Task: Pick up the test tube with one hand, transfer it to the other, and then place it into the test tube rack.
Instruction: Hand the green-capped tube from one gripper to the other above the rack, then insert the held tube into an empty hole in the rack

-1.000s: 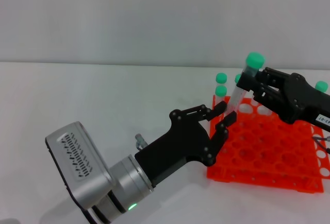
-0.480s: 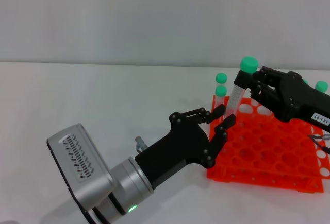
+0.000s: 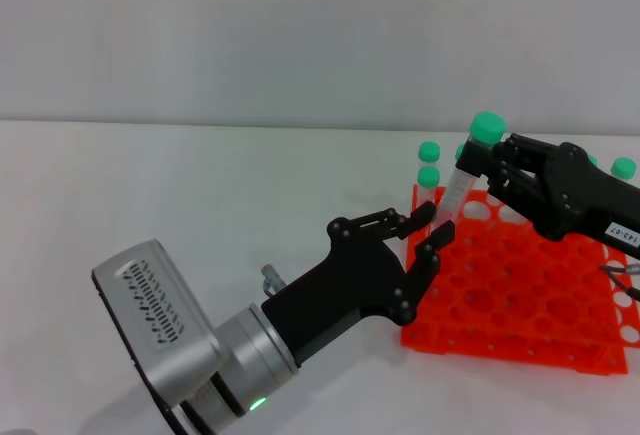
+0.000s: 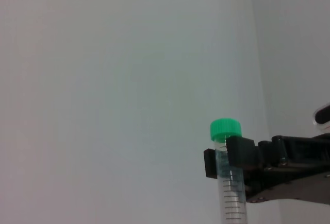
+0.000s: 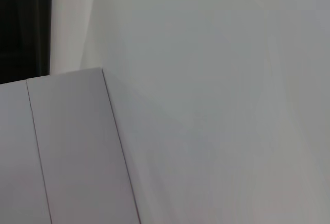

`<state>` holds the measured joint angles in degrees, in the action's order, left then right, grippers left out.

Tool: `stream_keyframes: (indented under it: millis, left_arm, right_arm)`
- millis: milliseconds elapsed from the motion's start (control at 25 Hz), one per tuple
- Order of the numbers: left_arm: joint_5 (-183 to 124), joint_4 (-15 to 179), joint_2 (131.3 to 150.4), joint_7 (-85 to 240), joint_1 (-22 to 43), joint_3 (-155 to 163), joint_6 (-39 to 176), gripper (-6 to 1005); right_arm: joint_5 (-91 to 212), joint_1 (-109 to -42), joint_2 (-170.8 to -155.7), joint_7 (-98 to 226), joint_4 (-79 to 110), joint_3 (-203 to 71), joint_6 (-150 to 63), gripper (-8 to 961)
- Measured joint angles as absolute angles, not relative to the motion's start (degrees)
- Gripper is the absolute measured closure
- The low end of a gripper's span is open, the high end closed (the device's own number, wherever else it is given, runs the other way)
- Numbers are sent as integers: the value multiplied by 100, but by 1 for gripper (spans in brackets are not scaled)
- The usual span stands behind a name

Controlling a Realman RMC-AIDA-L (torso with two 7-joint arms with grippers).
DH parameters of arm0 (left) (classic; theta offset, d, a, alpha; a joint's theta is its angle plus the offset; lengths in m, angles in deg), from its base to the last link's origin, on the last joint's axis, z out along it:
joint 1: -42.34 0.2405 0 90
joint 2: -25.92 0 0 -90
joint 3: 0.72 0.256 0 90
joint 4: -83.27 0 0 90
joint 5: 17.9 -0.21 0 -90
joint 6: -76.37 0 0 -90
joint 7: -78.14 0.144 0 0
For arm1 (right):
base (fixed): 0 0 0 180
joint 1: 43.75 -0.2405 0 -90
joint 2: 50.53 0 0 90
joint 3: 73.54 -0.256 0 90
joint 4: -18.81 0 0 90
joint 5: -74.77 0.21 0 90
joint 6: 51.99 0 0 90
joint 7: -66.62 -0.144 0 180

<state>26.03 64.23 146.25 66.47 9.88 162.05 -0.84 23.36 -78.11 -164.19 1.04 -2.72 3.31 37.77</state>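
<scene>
The test tube (image 3: 460, 180), clear with a green cap, hangs tilted over the far-left corner of the orange-red test tube rack (image 3: 520, 300). My right gripper (image 3: 476, 163), all black with a white label, is shut on it just under the cap. The left wrist view shows that grip too, with the tube (image 4: 230, 195) in the right gripper (image 4: 229, 158). My left gripper (image 3: 436, 225), on the silver arm, reaches up from the lower left. Its fingers are closed on the tube's lower end. The right wrist view shows neither tube nor rack.
Green-capped tubes (image 3: 429, 175) stand in the rack's far row at its left end, and another cap (image 3: 623, 167) shows behind the right arm. The rack sits on a white table (image 3: 200, 195). The right wrist view shows only a white panel (image 5: 62, 152) and wall.
The right gripper has hardly moved, and the tube is in about the same place. The left gripper has stayed nearly where it was.
</scene>
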Motion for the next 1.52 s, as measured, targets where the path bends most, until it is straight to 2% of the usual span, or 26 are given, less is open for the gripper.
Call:
stream_keyframes:
  millis: [560, 760, 1080, 1200, 1320, 1440, 1520]
  left_arm:
    - [2622, 6298, 14623, 6623, 989, 16155, 237, 813]
    - [2623, 6291, 14624, 6620, 992, 16152, 243, 617]
    - [2669, 6285, 14625, 6621, 1081, 16147, 290, 499]
    - [3147, 6241, 14626, 6727, 1378, 16138, 231, 462]
    - [3716, 6237, 14612, 6929, 1649, 16131, 64, 428]
    - [4263, 6377, 14585, 6980, 1947, 16096, -72, 294]
    - [4487, 6499, 14583, 6976, 2081, 15983, -80, 205]
  right_arm:
    - [2327, -7825, -16395, 98, -271, 330, 3783, 735]
    - [2361, -7806, -16388, 98, -272, 320, 3784, 744]
    - [2363, -7806, -16372, 154, -273, 139, 3754, 744]
    - [2346, -7831, -16368, 217, -319, 78, 3537, 741]
    - [2340, -7800, -16443, 368, -470, 70, 3034, 738]
    - [2364, -7802, -16568, 684, -548, 40, 2611, 735]
    - [2357, -7837, -16584, 778, -572, 55, 2395, 733]
